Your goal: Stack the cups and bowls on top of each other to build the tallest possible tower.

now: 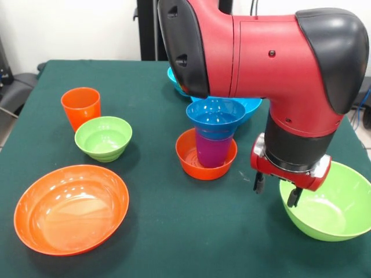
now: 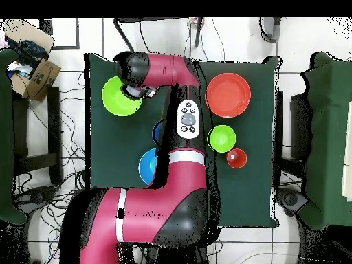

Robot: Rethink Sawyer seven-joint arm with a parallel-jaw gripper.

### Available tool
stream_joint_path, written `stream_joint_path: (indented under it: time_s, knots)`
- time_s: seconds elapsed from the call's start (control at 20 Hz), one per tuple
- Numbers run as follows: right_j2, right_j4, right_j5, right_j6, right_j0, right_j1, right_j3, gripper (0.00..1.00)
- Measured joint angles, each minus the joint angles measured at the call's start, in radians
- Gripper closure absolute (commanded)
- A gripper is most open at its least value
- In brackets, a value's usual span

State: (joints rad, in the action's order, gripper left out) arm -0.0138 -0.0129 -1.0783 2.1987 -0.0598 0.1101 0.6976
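The tower stands mid-table: a small orange bowl (image 1: 197, 165) holds a purple cup (image 1: 212, 152) with a dark blue bowl (image 1: 215, 114) on top. My gripper (image 1: 276, 190) is open and empty, right of the tower, at the left rim of a large lime green bowl (image 1: 333, 211). One fingertip (image 1: 293, 198) overlaps that rim. An orange cup (image 1: 80, 107), a small lime green bowl (image 1: 103, 138) and a large orange bowl (image 1: 71, 208) sit at the left. A light blue bowl (image 1: 250, 105) lies behind the tower, mostly hidden by the arm. No lime green cup shows.
The red arm (image 1: 261, 52) spans the table's far side above the tower. In the overhead view the arm (image 2: 175, 137) covers most of the tower; the large green bowl (image 2: 117, 100), large orange bowl (image 2: 228, 95), small green bowl (image 2: 221, 138) and orange cup (image 2: 236, 158) show.
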Motion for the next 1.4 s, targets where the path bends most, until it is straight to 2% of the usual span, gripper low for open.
stream_joint_path:
  time_s: [0.7,1.4]
  knots:
    - [-0.013,-0.002,0.004,0.0,-0.009,-0.001,0.003,0.0]
    - [-0.073,-0.014,0.005,0.0,-0.048,-0.023,0.014,0.0]
